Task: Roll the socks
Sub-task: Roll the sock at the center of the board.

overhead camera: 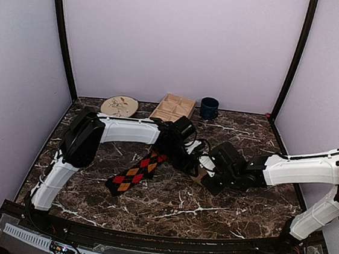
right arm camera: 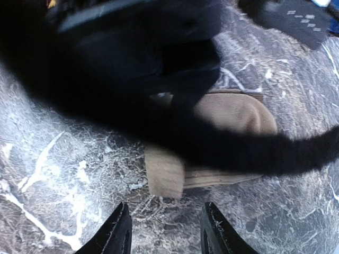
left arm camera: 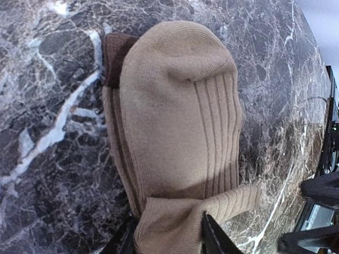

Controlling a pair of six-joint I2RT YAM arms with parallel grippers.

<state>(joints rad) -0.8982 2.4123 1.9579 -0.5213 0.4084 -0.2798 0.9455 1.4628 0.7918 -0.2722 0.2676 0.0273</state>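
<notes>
Sock pair on marble table, both arms low at centre.
Left gripper is closed on the folded end of the tan sock, which lies doubled on the table. Right gripper stands open and empty just short of it. Argyle sock lies flat, apart to the left.

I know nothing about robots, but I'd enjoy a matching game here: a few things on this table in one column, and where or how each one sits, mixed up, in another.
Things:
1. tan sock
2. argyle sock
3. blue mug
4. wooden tray

Place or state:
A. rightmost of the things at the back
B. one end pinched in the left pincer
C. at the back, beside a round plate
D. lying stretched out, in no pincer

Pairs: 1-B, 2-D, 3-A, 4-C
</notes>
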